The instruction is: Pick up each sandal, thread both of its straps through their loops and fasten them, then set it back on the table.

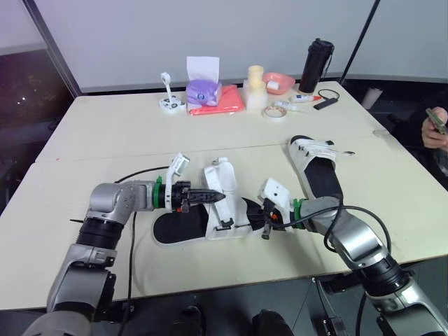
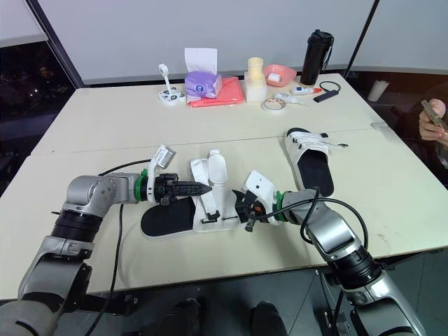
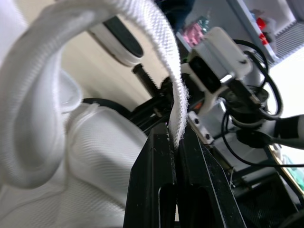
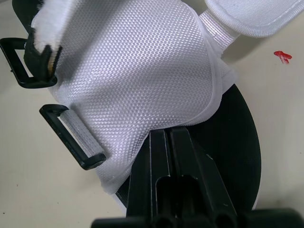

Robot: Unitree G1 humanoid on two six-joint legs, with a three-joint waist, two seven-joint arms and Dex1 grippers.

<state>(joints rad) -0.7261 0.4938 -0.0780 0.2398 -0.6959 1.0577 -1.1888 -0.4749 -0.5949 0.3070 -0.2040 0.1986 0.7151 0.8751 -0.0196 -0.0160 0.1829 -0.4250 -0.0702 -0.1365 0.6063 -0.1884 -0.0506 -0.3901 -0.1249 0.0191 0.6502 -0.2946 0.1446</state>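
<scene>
Left gripper: fingers clamped together on one white strap of the near sandal. Right gripper: fingers closed on that sandal's mesh upper, beside two black loops. Sandals: two, both on the table; the second sandal lies well apart.

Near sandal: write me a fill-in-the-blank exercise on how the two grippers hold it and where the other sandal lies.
The left gripper is shut on a white ___ of the near sandal.
The right gripper is ___ on that sandal's white upper.
The other sandal lies on the table, to the robot's ___.
Missing: strap; shut; right.
</scene>
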